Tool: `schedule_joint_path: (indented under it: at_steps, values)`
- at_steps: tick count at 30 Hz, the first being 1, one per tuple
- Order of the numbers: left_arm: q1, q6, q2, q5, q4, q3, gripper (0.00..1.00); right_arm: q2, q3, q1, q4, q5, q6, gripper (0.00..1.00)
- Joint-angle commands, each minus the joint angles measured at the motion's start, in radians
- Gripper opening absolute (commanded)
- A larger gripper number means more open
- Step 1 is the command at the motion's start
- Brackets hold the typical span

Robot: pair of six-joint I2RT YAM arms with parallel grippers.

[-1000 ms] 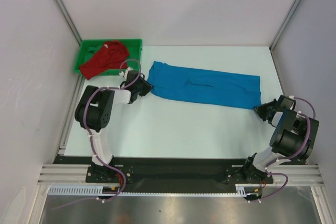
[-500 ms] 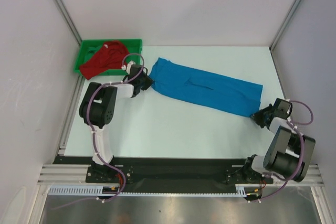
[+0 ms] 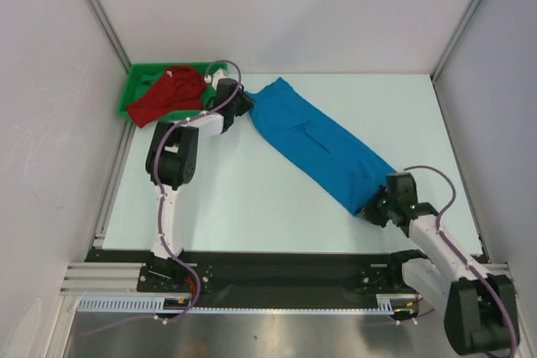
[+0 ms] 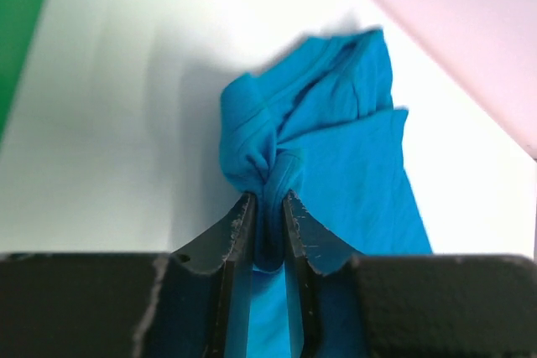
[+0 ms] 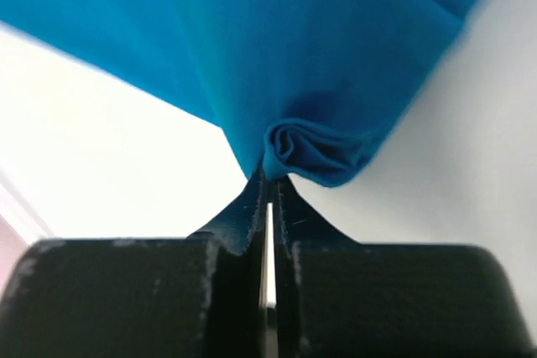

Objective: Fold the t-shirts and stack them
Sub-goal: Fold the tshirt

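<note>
The blue t-shirt lies stretched in a long band slanting from the table's far left to its near right. My left gripper is shut on a bunched fold at its far end, the cloth squeezed between the two fingers. At the near end my right gripper is shut on a pinched fold of the same shirt. The red t-shirt lies crumpled in the green tray at the far left, just behind the left arm.
White walls with metal corner posts close in the table on the left, far and right sides. The green tray stands against the far left corner. The arm bases sit on a black rail at the near edge.
The left gripper has carried its end of the blue shirt further back, beside the tray. The right gripper has swung its end toward the near middle, turning the band from level to steeply slanted.
</note>
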Motion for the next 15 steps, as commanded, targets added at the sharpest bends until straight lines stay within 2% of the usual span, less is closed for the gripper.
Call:
schedule_joint_path:
  at_steps: [1, 4, 5, 7, 8, 9, 10, 11, 12, 14, 15]
  values:
    - [0.011, 0.09, 0.049, 0.035, 0.049, 0.131, 0.24, -0.105, -0.052, 0.209, -0.073, 0.028, 0.222, 0.0]
    - [0.028, 0.122, 0.107, 0.092, 0.044, 0.218, 0.25, -0.205, -0.083, 0.372, -0.051, 0.101, 0.386, 0.0]
    - [0.038, 0.129, 0.121, 0.101, 0.034, 0.241, 0.26, -0.225, -0.097, 0.49, -0.034, 0.133, 0.507, 0.0]
    - [0.046, 0.155, 0.152, 0.139, -0.003, 0.301, 0.27, -0.245, -0.109, 0.622, 0.005, 0.24, 0.603, 0.0]
    - [0.049, 0.167, 0.157, 0.146, -0.022, 0.321, 0.31, -0.221, -0.114, 0.674, 0.05, 0.272, 0.676, 0.0]
    - [0.048, 0.194, 0.161, 0.138, -0.09, 0.341, 0.34, -0.193, -0.106, 0.775, 0.068, 0.314, 0.699, 0.0]
    - [0.049, 0.207, 0.16, 0.12, -0.133, 0.385, 0.39, -0.162, -0.097, 0.816, 0.087, 0.33, 0.718, 0.0]
    - [0.051, 0.219, 0.157, 0.115, -0.172, 0.402, 0.48, -0.072, -0.088, 0.86, 0.113, 0.341, 0.727, 0.0]
    - [0.051, 0.247, 0.154, 0.107, -0.259, 0.424, 0.52, -0.028, -0.069, 0.914, 0.18, 0.335, 0.729, 0.0]
    - [0.052, 0.264, 0.138, 0.055, -0.366, 0.484, 0.62, 0.112, -0.045, 0.956, 0.249, 0.316, 0.72, 0.0]
    - [0.054, 0.284, 0.128, 0.046, -0.441, 0.493, 0.64, 0.157, -0.011, 0.972, 0.268, 0.284, 0.689, 0.0]
